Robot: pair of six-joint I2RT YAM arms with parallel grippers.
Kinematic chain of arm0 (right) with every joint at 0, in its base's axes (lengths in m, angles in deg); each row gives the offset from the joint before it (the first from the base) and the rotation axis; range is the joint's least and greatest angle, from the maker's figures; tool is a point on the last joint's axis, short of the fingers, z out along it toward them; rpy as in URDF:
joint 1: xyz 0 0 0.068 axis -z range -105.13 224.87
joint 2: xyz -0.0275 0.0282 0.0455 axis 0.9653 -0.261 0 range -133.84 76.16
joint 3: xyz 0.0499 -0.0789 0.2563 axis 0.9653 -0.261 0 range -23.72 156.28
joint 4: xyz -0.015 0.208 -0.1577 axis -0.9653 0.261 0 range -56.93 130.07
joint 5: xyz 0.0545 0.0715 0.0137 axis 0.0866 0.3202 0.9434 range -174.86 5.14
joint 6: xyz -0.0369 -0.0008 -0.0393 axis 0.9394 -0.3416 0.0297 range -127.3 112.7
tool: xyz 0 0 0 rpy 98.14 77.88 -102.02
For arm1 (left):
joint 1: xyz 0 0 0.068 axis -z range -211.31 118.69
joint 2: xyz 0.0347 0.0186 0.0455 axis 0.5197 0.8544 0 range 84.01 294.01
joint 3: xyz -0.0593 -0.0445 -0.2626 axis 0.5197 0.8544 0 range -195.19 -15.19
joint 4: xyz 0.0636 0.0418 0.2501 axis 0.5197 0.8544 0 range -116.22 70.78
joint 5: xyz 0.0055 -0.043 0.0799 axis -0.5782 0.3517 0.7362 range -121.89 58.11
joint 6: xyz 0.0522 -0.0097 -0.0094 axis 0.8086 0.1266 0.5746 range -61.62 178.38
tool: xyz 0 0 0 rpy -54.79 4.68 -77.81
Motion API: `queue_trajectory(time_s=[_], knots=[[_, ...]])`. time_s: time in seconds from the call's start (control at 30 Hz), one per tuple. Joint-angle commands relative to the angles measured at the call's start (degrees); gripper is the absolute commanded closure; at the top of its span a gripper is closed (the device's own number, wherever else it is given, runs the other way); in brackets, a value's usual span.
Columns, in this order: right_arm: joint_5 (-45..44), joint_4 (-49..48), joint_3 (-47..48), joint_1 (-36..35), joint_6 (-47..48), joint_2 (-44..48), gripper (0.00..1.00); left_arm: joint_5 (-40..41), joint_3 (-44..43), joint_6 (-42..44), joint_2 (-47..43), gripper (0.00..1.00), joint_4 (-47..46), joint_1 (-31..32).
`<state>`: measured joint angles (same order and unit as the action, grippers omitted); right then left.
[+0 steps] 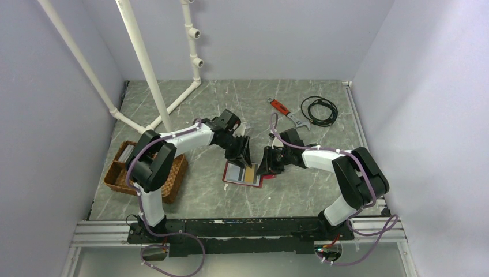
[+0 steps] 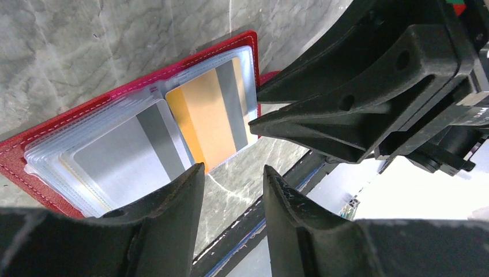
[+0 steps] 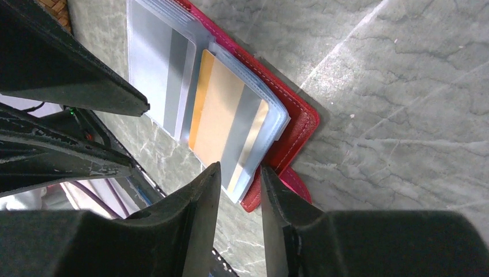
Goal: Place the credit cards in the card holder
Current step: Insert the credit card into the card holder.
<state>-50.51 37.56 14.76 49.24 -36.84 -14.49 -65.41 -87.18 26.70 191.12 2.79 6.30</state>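
Red stitched cover, and that's the card holder (image 1: 242,174), lying open flat in the middle of the grey marbled table (image 1: 300,193), right between the two arms. Inside it, the clear sleeves (image 3: 277,115) fan loosely, and two credit cards are in view in them: the gold card (image 2: 210,118) on the right leaf, the grey card (image 2: 124,156) on the left. I'd call those cards light, stiff and slick, hard to lift off a flat surface, so a pinch across a thin edge that stands proud looks best. The sleeves look floppy and slippery, likely to buckle if shoved, while the cover is soft and could slide, so pinning its red margin seems wise.

The left gripper (image 2: 233,170) hovers near the holder's middle, jaws apart, nothing between them. The right gripper (image 3: 239,170) sits at the right edge, jaws a narrow gap apart over the sleeve corner; whether they touch it, I can't tell. A wicker tray (image 1: 118,173) sits well off to the left.
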Motion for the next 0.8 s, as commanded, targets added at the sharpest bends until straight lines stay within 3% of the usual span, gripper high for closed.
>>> queue_trajectory(time_s=[0.0, 0.2, 0.4, 0.77], knots=[[-1.21, 1.11, 1.12, 0.33, 1.16, 2.75, 0.65, 0.43, -1.5, 1.27, 0.39, 0.54, -0.37, 0.62], [-1.05, 0.78, 0.83, 0.31, 0.3, 3.58, 0.65, -1.59, -1.86, 1.06, 4.58, 0.67, -3.02, 1.27], [0.04, 0.12, 0.55, 0.31, -0.49, 3.57, 0.65, 3.19, 0.09, 1.14, 5.89, 0.86, -1.89, 1.41], [-0.5, -0.44, 0.48, 0.31, -0.78, 1.87, 0.64, 3.42, 4.0, 0.74, 5.45, 0.9, -3.64, 1.35]])
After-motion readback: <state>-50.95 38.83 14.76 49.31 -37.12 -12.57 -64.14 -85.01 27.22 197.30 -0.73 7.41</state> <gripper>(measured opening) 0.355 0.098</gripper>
